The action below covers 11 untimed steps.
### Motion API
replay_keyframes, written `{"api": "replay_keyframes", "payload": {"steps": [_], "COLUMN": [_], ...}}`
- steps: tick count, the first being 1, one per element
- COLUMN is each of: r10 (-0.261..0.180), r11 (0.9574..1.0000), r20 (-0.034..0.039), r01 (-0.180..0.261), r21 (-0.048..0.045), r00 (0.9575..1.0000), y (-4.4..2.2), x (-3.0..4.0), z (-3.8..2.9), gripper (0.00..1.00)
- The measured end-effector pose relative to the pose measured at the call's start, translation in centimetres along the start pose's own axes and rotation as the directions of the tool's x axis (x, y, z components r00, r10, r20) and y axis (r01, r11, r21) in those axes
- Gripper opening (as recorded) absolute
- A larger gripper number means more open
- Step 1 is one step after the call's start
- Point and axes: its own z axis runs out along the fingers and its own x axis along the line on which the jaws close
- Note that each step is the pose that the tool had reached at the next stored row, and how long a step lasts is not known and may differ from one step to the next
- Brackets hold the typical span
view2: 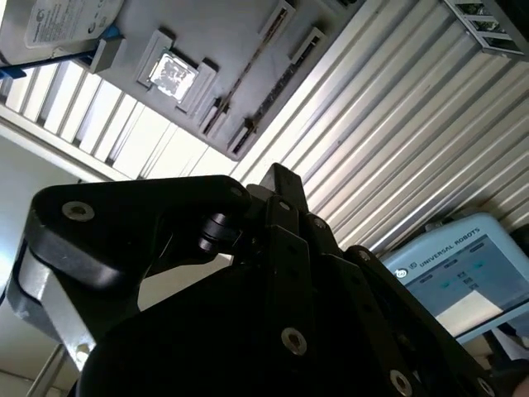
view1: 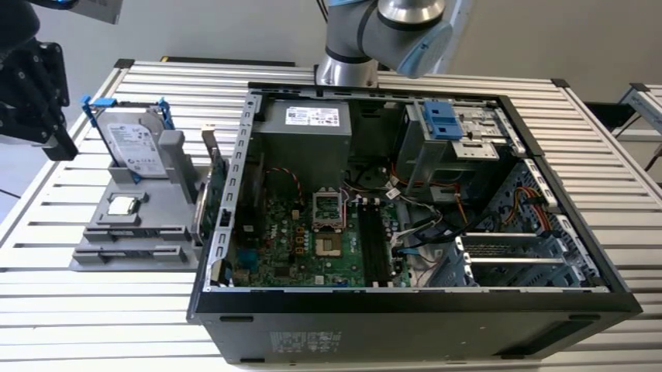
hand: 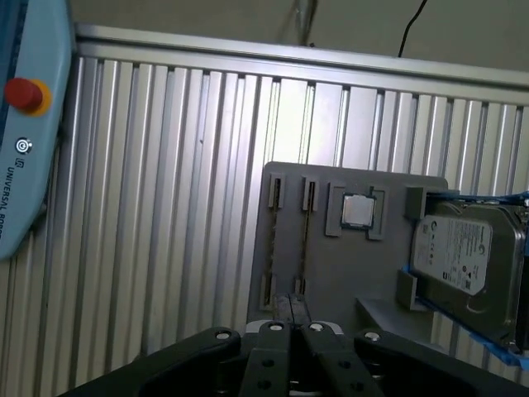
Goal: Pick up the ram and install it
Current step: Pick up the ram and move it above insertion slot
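Upright in a slot of the flat grey plastic holder (hand: 339, 265), just beside the open black metal computer case (view1: 414, 325), stands a thin dark ram stick. Next along sits one small square silver processor chip (hand: 357, 210), then one boxy silver hard drive in a blue frame (hand: 463, 256). Two narrow slots on that holder. Ribbed aluminium table (hand: 165, 207) underneath. The black gripper (hand: 291, 304) hovers above, fingers pressed together, pinching nothing.

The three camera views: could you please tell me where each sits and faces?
Exterior view: off the arm, above, looking down at the open computer case; arm at top.
First wrist view: on the wrist, looking past the gripper at the parts holder.
Second wrist view: likewise, from the gripper's other side.
All share the parts holder.
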Motion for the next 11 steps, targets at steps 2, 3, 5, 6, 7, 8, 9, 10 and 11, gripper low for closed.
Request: {"api": "replay_keyframes", "payload": {"steps": [2, 3, 5, 6, 7, 8, 9, 10, 11], "r10": [-0.003, -0.005, -0.008, -0.01, -0.012, -0.013, -0.015, -0.016, -0.018], "r11": [1.0, 1.0, 1.0, 1.0, 0.9999, 0.9999, 0.9999, 0.9999, 0.9998], "r20": [-0.0001, -0.0001, -0.0002, -0.0003, -0.0003, -0.0003, -0.0004, -0.0005, -0.0005], "r01": [0.003, 0.005, 0.008, 0.01, 0.012, 0.013, 0.015, 0.016, 0.018], "r21": [0.0, 0.0, 0.0, 0.0001, 0.0001, 0.0001, 0.0001, 0.0, 0.0], "r00": [1.0, 1.0, 1.0, 1.0, 0.9999, 0.9999, 0.9999, 0.9999, 0.9998], "y": [0.0, 0.0, 0.0, 0.0, 0.0, 0.0, 0.0, 0.0, 0.0], "x": [0.0, 0.0, 0.0, 0.0, 0.0, 0.0, 0.0, 0.0, 0.0], "z": [0.0, 0.0, 0.0, 0.0, 0.0, 0.0, 0.0, 0.0, 0.0], "gripper": [0.0, 0.0, 0.0, 0.0, 0.0, 0.0, 0.0, 0.0, 0.0]}}
